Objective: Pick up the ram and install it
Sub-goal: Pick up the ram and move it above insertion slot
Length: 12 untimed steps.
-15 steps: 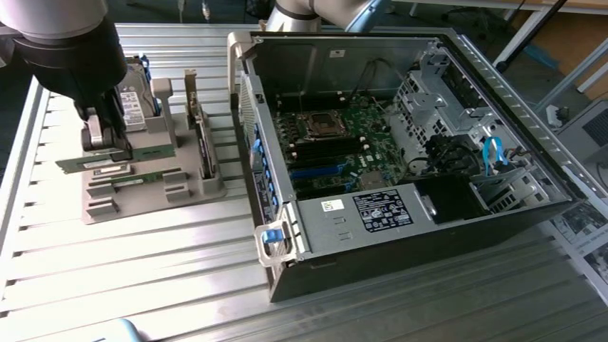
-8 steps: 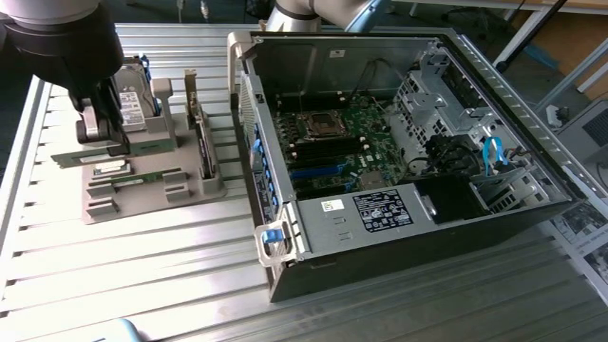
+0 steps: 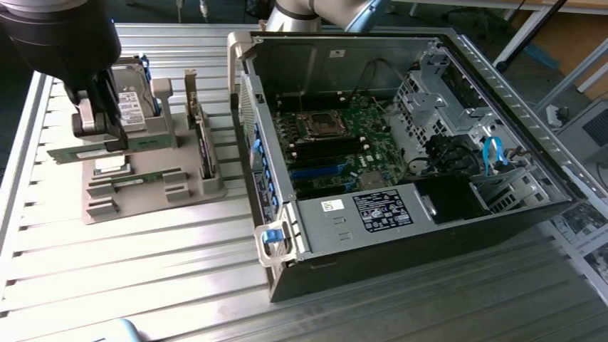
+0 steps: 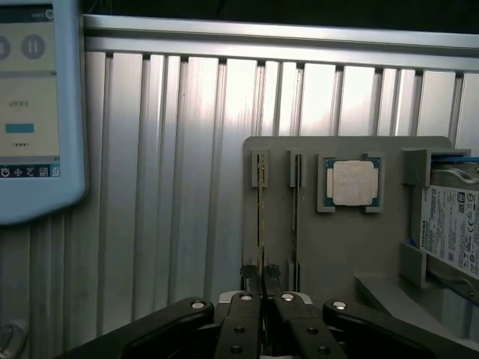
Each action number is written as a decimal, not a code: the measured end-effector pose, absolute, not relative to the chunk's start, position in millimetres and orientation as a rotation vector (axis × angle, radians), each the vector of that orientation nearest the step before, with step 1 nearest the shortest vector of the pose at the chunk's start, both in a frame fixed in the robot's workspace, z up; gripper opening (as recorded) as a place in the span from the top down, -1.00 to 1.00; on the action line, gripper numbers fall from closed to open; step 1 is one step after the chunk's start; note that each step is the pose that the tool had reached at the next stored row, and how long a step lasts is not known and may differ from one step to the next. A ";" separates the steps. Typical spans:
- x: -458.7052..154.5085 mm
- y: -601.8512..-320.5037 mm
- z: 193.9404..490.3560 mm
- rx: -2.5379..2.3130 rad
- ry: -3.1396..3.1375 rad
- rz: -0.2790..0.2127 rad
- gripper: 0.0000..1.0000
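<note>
**Pincer clamped on the ram above its holder**

At the exterior view's left, the pincer (image 3: 112,142) hangs over a grey holder (image 3: 152,192) on the ribbed metal surface (image 3: 142,271), beside a hard drive (image 3: 133,89). To the exterior view's right lies an open computer case (image 3: 399,235), its near wall between the holder and the motherboard (image 3: 332,142).

The wrist view adds a touchscreen tablet (image 4: 34,112), a silver processor (image 4: 353,183) and a second stick (image 4: 296,209). There the pincer's fingers (image 4: 251,299) are nearly together, pinching the ram (image 4: 260,209), which is held on edge above the holder.
</note>
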<state>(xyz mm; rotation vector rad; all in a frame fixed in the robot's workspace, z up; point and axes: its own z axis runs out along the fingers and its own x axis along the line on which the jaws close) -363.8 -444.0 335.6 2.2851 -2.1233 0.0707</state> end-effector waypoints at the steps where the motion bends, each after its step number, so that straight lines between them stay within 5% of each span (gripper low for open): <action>1: -363.8 -444.0 336.7 2.285 -2.123 0.071 0.74; 12: -363.8 -444.0 348.4 2.285 -2.123 0.071 0.74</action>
